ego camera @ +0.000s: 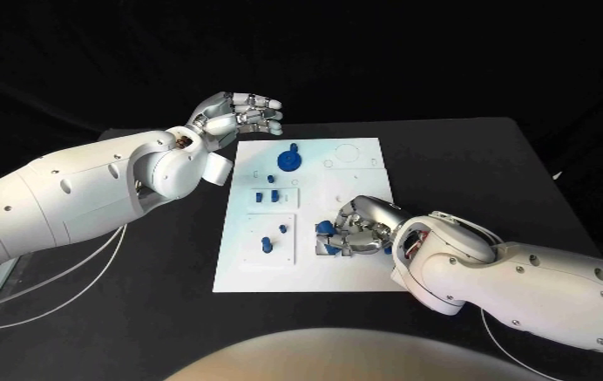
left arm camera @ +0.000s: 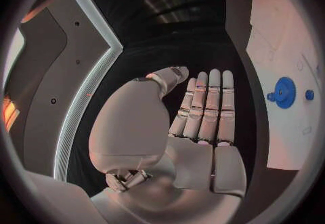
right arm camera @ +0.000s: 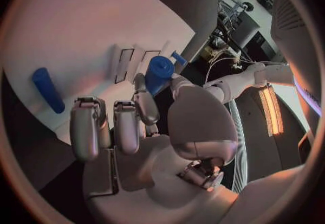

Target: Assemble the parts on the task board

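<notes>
The white task board (ego camera: pixel 358 268) lies in the middle of the black table (ego camera: pixel 477 163). The right hand (ego camera: pixel 355 230) rests low over the board's near right part, its fingers curled around a small blue part (ego camera: pixel 329 243); the right wrist view shows a blue cylinder (right arm camera: pixel 158 72) pinched between thumb and a fingertip, just above the board, with a blue peg (right arm camera: pixel 48 89) lying flat on the board well apart from it. The left hand (ego camera: pixel 239 116) hovers above the table just off the board's far left corner, holding nothing, its fingers (left arm camera: pixel 206 106) straight and side by side. A blue gear-like disc (ego camera: pixel 287 158) sits near the board's far left corner, and several small blue pieces (ego camera: pixel 265 195) stand along its left side, one (ego camera: pixel 267 243) nearer the near edge.
</notes>
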Controlling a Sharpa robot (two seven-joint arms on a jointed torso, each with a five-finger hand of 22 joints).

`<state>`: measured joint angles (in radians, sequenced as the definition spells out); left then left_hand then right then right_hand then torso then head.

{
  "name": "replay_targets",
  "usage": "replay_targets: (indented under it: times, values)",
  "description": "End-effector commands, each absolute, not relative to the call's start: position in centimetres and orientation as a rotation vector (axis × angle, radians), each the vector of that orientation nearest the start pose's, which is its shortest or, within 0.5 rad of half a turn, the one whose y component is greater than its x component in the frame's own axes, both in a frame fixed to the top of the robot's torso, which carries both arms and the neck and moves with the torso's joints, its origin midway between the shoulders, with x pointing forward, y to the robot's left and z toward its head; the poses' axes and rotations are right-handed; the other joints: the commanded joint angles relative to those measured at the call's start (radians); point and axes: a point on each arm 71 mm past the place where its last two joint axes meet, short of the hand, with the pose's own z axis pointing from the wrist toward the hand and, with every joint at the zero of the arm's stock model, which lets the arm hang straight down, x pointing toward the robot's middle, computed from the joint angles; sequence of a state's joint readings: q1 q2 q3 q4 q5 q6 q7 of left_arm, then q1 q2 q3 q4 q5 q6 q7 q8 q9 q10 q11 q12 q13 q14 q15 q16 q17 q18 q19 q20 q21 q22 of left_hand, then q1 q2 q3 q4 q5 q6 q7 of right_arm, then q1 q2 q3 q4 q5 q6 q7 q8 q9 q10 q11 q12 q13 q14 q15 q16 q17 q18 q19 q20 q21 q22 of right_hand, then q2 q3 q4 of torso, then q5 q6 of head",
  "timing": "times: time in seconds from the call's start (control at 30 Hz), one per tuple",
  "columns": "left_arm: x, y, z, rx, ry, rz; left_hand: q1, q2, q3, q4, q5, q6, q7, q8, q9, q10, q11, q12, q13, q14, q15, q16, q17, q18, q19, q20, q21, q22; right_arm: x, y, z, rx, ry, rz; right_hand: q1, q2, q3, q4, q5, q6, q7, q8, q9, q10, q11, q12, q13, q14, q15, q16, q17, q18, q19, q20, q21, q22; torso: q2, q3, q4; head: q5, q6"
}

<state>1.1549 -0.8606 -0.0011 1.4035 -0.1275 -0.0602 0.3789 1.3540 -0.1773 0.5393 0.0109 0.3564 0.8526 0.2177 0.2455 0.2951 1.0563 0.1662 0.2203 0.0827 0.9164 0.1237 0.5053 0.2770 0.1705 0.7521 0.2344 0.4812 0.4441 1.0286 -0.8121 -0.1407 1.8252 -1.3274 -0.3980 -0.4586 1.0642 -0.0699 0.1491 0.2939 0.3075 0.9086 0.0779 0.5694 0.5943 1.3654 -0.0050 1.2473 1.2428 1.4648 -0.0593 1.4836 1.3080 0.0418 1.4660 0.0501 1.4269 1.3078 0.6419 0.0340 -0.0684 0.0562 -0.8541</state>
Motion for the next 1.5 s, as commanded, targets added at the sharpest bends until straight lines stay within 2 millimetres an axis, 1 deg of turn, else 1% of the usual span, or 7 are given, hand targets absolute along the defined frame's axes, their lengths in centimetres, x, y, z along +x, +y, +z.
replay_targets:
  times: [0.03, 0.37, 0.6, 1.03, 1.1, 1.2, 1.5]
  values:
    - [50.0, 23.8, -19.1, -0.984, 1.529, -1.648, -0.011, -0.002, 0.002, 0.001, 0.005, -0.009, 0.015, 0.0, -0.002, -0.008, 0.001, 0.004, 0.001, -0.005, 0.0, -0.005, 0.002, 0.004, 0.0, 0.003, -0.006, -0.001, 36.7, -12.3, -27.0, 0.064, 2.053, 0.698, -0.012, 0.002, -0.006, 0.0, -0.007, 0.023, -0.013, 0.007, 0.002, 0.009, -0.001, 0.006, 0.003, 0.066, -0.009, 0.006, 0.047, -0.013, 0.054, -0.007, 0.004, 0.226, -0.001, 0.0001, -0.0015, 0.002, -0.003]
    - [49.9, 23.7, -19.1, -0.982, 1.533, -1.654, -0.011, -0.002, 0.002, 0.001, 0.005, -0.009, 0.015, 0.0, -0.002, -0.008, 0.001, 0.004, 0.001, -0.005, 0.0, -0.005, 0.002, 0.004, 0.0, 0.003, -0.006, -0.001, 37.4, -12.3, -27.2, 0.015, 2.005, 0.649, -0.063, 0.0, -0.051, 0.0, -0.057, 0.025, -0.017, 0.019, 0.013, 0.014, -0.006, 0.006, 0.012, 0.065, -0.013, 0.003, 0.043, -0.012, 0.051, -0.011, -0.002, 0.224, 0.0, -0.0001, -0.0001, 0.0, -0.001]
    - [49.9, 23.7, -19.1, -0.983, 1.532, -1.652, -0.011, -0.002, 0.002, 0.001, 0.005, -0.009, 0.015, 0.0, -0.002, -0.008, 0.001, 0.004, 0.001, -0.005, 0.0, -0.005, 0.002, 0.004, 0.0, 0.003, -0.006, -0.001, 37.4, -12.1, -27.1, -0.014, 1.986, 0.644, -0.131, 0.014, -0.151, 0.001, -0.198, 0.018, -0.016, 0.029, 0.027, 0.013, -0.005, -0.005, 0.016, 0.064, -0.013, 0.001, 0.039, -0.011, 0.049, -0.011, -0.008, 0.222, -0.001, 0.0, -0.0013, 0.003, -0.001]
    - [49.9, 23.8, -19.1, -0.984, 1.531, -1.649, -0.011, -0.002, 0.002, 0.001, 0.005, -0.009, 0.015, 0.0, -0.002, -0.008, 0.001, 0.004, 0.001, -0.005, 0.0, -0.005, 0.002, 0.004, 0.0, 0.003, -0.006, -0.001, 37.2, -12.0, -26.8, -0.025, 1.952, 0.664, -0.158, 0.04, -0.224, 0.001, -0.239, 0.015, -0.016, 0.033, 0.033, 0.014, -0.004, -0.009, 0.021, 0.064, -0.012, 0.0, 0.039, -0.011, 0.049, -0.01, -0.007, 0.222, -0.001, 0.0002, -0.0014, 0.003, -0.002]
    - [49.9, 23.8, -19.1, -0.984, 1.53, -1.648, -0.011, -0.002, 0.002, 0.001, 0.005, -0.009, 0.015, 0.0, -0.002, -0.008, 0.001, 0.004, 0.001, -0.005, 0.0, -0.005, 0.002, 0.004, 0.0, 0.003, -0.006, -0.001, 37.1, -12.1, -26.6, -0.028, 1.938, 0.681, -0.13, 0.051, -0.23, -0.001, -0.223, 0.017, -0.017, 0.035, 0.034, 0.021, -0.005, 0.0, 0.03, 0.065, -0.013, 0.002, 0.042, -0.012, 0.05, -0.01, -0.004, 0.223, -0.001, 0.0004, -0.0012, 0.003, -0.001]
    - [49.9, 24.0, -19.1, -0.986, 1.528, -1.642, -0.013, -0.001, 0.003, 0.001, 0.006, -0.01, 0.015, 0.001, -0.002, -0.01, 0.001, 0.004, 0.001, -0.006, 0.0, -0.006, 0.003, 0.004, 0.0, 0.003, -0.009, -0.002, 36.7, -12.3, -26.2, -0.037, 1.917, 0.716, 0.046, 0.058, -0.229, -0.014, -0.153, 0.02, -0.025, 0.049, 0.043, 0.052, -0.011, 0.054, 0.083, 0.074, -0.017, 0.022, 0.092, -0.014, 0.053, -0.015, 0.007, 0.226, -0.001, 0.0012, -0.0022, 0.004, 0.0]
    - [49.9, 24.3, -19.2, -0.99, 1.527, -1.633, -0.013, -0.001, 0.003, 0.001, 0.006, -0.01, 0.015, 0.001, -0.002, -0.01, 0.001, 0.004, 0.001, -0.006, 0.0, -0.006, 0.003, 0.004, 0.0, 0.003, -0.009, -0.002, 36.2, -12.5, -25.8, -0.075, 1.926, 0.751, 0.182, 0.064, -0.235, -0.009, -0.18, 0.026, -0.028, 0.052, 0.041, 0.07, -0.015, 0.085, 0.117, 0.078, -0.02, 0.032, 0.116, -0.016, 0.057, -0.017, 0.018, 0.229, 0.0, 0.0011, -0.0034, 0.004, 0.001]
